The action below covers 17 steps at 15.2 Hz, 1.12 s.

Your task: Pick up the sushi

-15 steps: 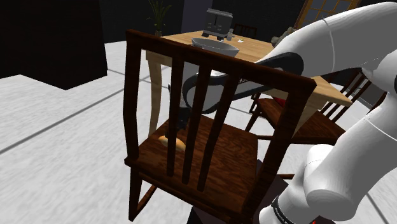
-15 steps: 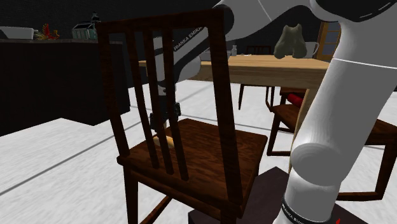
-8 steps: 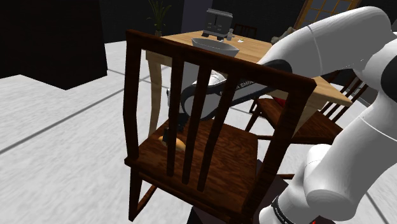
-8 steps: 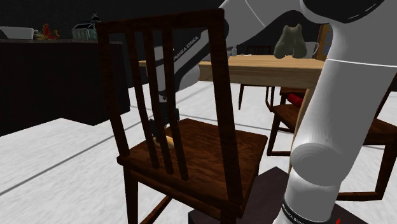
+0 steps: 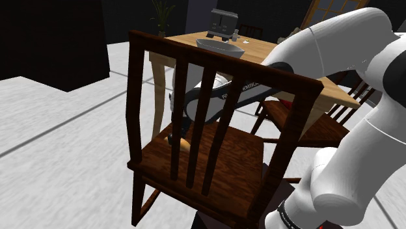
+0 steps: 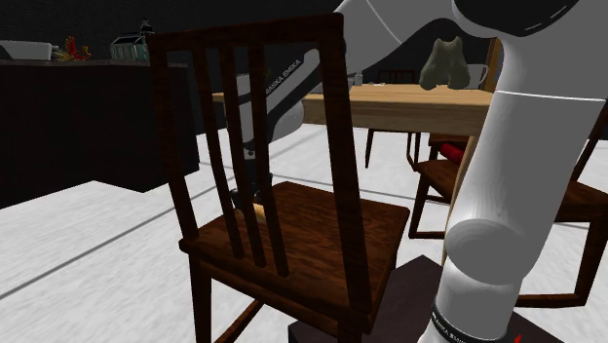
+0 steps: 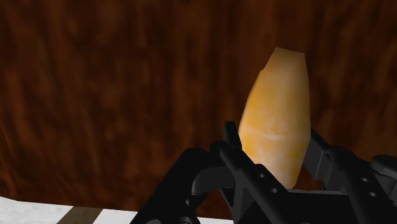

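Observation:
The sushi [image 7: 277,118] is a pale orange, tapered piece lying on the dark wooden chair seat [image 7: 127,95]. My black gripper [image 7: 273,145] is shut on it, one finger against each of its long sides. In the shoulder view the gripper [image 5: 177,138] reaches down to the seat's far left corner, half hidden behind the chair's back slats [image 5: 179,120]. From the second exterior view a small orange bit of the sushi [image 6: 259,207] shows between the slats, next to the gripper [image 6: 244,198].
The chair's tall back [image 6: 248,146] stands between both cameras and the gripper. Behind it is a light wooden table [image 5: 260,49] with a grey bowl [image 5: 220,47] and a dark machine [image 5: 223,25]. Another chair [image 5: 306,123] stands by the table, and a dark counter [image 6: 78,127] off to the side.
The arm has come down toward the seat, and the fingers, open before, have closed on the sushi.

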### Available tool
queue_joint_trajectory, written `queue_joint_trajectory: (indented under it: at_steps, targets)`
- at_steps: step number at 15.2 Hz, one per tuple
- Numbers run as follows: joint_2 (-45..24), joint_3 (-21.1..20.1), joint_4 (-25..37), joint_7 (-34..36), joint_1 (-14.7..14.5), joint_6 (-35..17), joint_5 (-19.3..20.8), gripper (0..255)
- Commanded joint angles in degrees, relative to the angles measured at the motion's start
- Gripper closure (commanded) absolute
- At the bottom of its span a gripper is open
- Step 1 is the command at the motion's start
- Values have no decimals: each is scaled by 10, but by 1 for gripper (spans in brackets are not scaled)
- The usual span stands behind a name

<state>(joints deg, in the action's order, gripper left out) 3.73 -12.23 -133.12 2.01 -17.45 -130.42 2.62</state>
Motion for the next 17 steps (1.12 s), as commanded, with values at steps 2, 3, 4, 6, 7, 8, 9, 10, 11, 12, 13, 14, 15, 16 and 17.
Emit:
queue_joint_trajectory:
  at_steps: [2,3,4,6,7,8,9,10,11,12,13,14,15,16,17]
  targets:
    - [-6,-6,3,-1,-5,1,-2,255]
    - [-10,-6,4,-2,-4,-2,0,255]
    - [1,-7,-20,1,-7,-15,-3,255]
    - [11,-6,-13,-2,-8,1,-6,255]
    - [15,-5,-10,-3,-9,9,-8,255]
    - [20,-4,-6,-4,-9,17,-9,255]
    - [24,-4,-2,-5,-10,25,-10,255]
    - [28,-3,2,-7,-10,33,-12,255]
    - [32,-2,6,-8,-11,41,-13,255]
    - [36,-2,10,-9,-11,49,-14,255]
    - [40,-1,14,-10,-12,56,-15,255]
    - [44,0,18,-11,-12,64,-16,255]
    - [47,0,23,-12,-13,72,-17,255]
    - [50,1,28,-12,-13,80,-17,255]
    - [54,1,32,-13,-13,88,-18,255]
